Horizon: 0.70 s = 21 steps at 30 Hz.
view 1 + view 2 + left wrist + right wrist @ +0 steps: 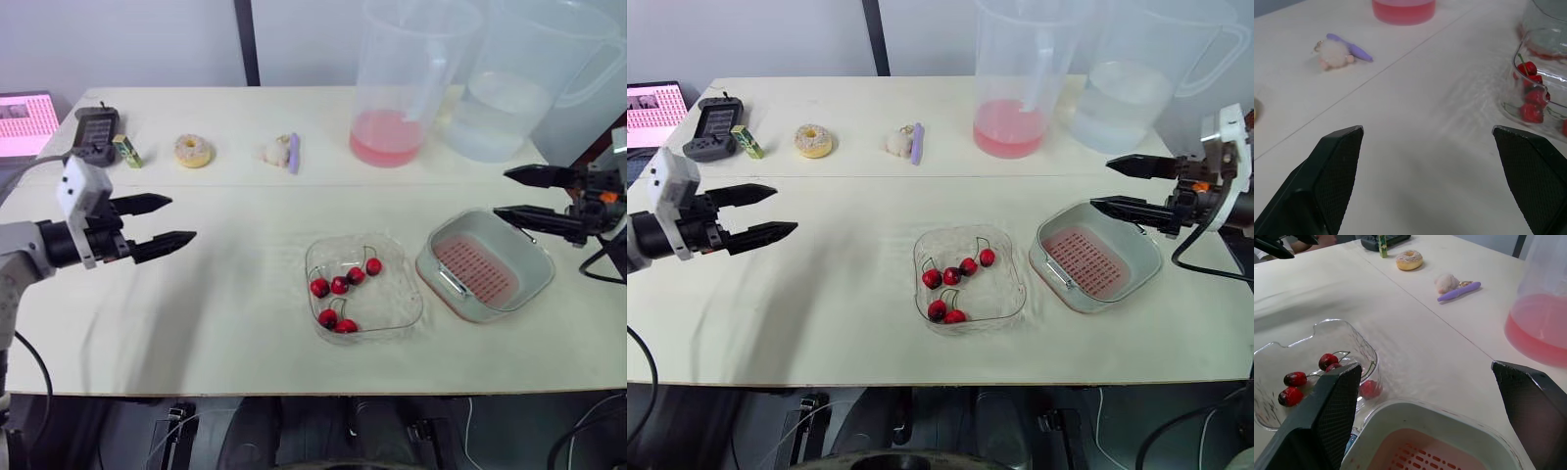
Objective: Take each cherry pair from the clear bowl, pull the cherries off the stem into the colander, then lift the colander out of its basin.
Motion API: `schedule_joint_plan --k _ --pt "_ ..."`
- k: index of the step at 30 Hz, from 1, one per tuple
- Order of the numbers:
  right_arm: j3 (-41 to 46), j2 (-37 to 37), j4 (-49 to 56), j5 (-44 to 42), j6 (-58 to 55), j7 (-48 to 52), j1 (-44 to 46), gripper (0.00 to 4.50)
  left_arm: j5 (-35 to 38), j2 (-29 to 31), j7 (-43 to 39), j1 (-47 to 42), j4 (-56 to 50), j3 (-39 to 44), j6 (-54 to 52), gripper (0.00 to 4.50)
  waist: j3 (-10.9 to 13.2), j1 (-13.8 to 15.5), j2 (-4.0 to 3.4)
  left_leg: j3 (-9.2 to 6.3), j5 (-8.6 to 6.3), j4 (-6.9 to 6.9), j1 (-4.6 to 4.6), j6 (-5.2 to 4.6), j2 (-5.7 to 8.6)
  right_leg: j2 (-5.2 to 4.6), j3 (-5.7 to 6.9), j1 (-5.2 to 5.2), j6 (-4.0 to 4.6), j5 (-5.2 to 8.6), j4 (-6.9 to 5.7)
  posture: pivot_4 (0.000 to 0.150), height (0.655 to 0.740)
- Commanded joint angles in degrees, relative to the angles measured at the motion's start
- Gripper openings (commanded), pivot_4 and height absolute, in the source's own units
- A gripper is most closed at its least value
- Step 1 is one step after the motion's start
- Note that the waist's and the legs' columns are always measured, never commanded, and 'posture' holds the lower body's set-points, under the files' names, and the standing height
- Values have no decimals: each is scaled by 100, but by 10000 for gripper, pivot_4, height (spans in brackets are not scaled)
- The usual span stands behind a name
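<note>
1. My left gripper [183,218] is released, its two black fingers spread wide with nothing between them. It hangs over the bare left part of the table [225,304].
2. The clear bowl [400,305] sits near the middle of the table, well apart from the left gripper, off to its right. The left wrist view shows the bowl beyond that gripper's right-hand finger.
3. Six cherries [339,285] lie in the bowl, red and joined by thin green stems. Four sit in a slanting row and two lie nearer the front rim.
4. My right gripper [501,193] is also released and holds nothing. Its fingers point toward the table's middle, and the lower tip hovers over the far rim of the basin [537,257].
5. The pink colander [477,271] sits inside the pale basin, just to the right of the bowl. In the right wrist view the basin lies right under the open fingers, with the bowl beside it.
6. Along the far side stand a jug with pink liquid [390,135] and a jug of clear water [498,117].
7. Further left lie a purple pen [294,153], a small fluffy toy [277,152], a doughnut [192,150], a small green box [127,150] and a handheld console [95,132].
8. The print on the green box is too small for me to read.
</note>
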<state>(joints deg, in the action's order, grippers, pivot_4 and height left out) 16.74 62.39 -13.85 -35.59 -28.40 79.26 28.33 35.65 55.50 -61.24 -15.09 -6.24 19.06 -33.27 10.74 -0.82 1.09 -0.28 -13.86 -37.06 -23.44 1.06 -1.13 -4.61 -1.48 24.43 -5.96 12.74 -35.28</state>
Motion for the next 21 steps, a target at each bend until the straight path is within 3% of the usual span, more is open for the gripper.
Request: schedule_joint_plan --k 1,16,21 --pt "209 100 -29 -19 82 71 129 45000 9 67 -9 -1 -102 160 53 44313 0 -2 0 0 0 0 0 0 0 0 0 0 0 0 0 1500 7400" --pt "408 107 -21 2 117 125 -47 45000 340 25 -40 8 -99 201 -269 44313 0 -10 0 0 0 -1 1 0 0 1 0 0 -1 0 -6 1500 7400" --pt "693 314 217 -38 -10 178 -383 45000 798 105 -428 -466 220 284 -494 44313 0 23 0 -1 0 -3 1 0 1 1 0 0 -1 -1 -9 1500 7400"
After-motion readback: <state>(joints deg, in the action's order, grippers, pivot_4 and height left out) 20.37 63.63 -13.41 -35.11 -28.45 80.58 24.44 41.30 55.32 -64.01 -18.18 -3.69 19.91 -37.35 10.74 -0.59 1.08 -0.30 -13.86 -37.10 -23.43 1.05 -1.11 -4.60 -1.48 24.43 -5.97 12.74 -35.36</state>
